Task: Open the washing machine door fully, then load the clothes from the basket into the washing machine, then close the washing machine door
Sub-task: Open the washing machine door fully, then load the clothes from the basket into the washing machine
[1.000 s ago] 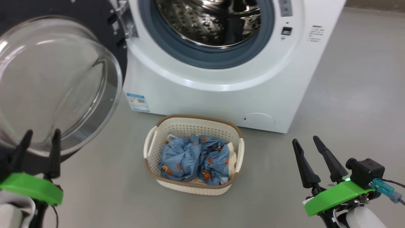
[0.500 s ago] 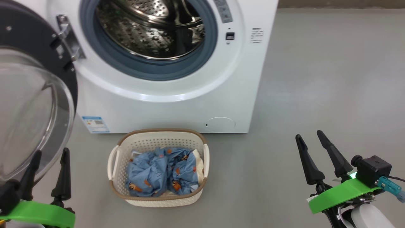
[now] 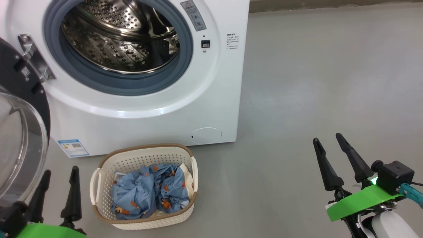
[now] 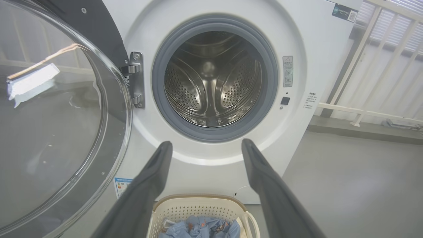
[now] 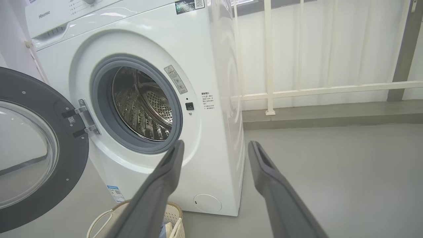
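The white washing machine (image 3: 211, 99) stands at the upper left with its steel drum (image 3: 119, 39) exposed. The washing machine door (image 3: 19, 145), black-rimmed with a clear glass bowl, hangs swung wide to the left on its hinge. On the floor before the machine sits the cream basket (image 3: 145, 155), holding the blue bear-print clothes (image 3: 145, 191). My left gripper (image 3: 60, 170) is open and empty, just left of the basket and below the door glass. Far to the right, my right gripper (image 3: 327, 138) is open over bare floor. Seen from the left wrist, the left gripper (image 4: 206, 142) points at the drum (image 4: 211, 79).
Grey floor (image 3: 314, 82) stretches to the right of the machine. A white railing (image 5: 297, 89) on a low kerb (image 5: 330, 115) runs behind and to the right of the machine. The open door (image 5: 29, 155) takes up the space left of the basket (image 5: 172, 211).
The head camera has shifted, so machine, door and basket have slid left and down in the picture. Both grippers stay open and empty, low in the view.
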